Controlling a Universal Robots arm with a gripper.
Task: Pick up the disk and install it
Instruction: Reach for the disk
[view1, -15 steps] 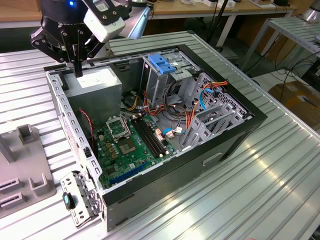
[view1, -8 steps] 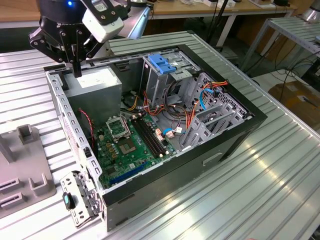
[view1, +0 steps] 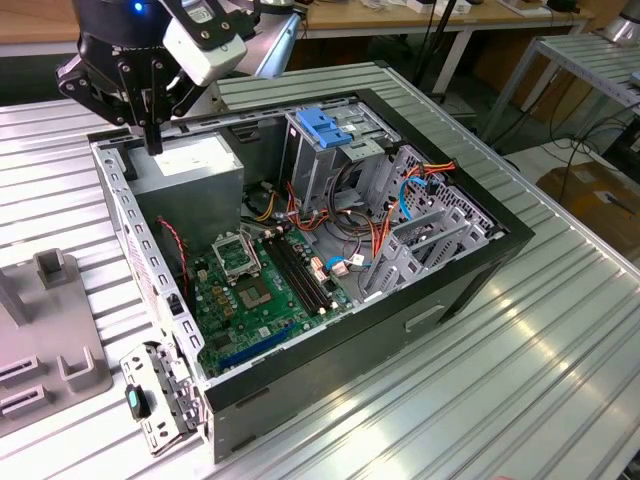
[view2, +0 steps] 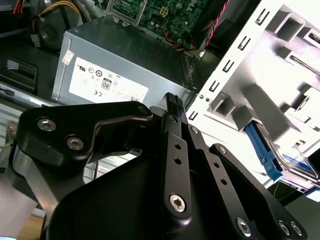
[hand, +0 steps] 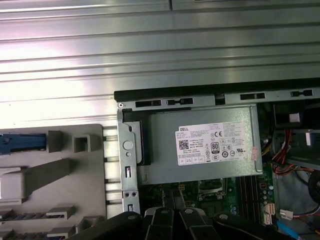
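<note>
The tool (view1: 152, 145), clenched on nothing, hung just above the power supply (view1: 195, 170) at a far corner of the open computer case (view1: 440, 290). The disk (view2: 298, 162) lay in the grey holder (view1: 90, 375) beside the case, at the tabletop's (view1: 560, 350) edge on the exterior view's left.

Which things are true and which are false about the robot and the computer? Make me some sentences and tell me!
1. The gripper hangs over the grey power-supply box. True.
2. The gripper is holding the disk. False: the gripper is shut on nothing, and the disk sits in the grey holder beside the case.
3. The computer case is open, showing the green board. True.
4. The latch on top of the cage is red. False: the latch atop the metal cage is blue.
</note>
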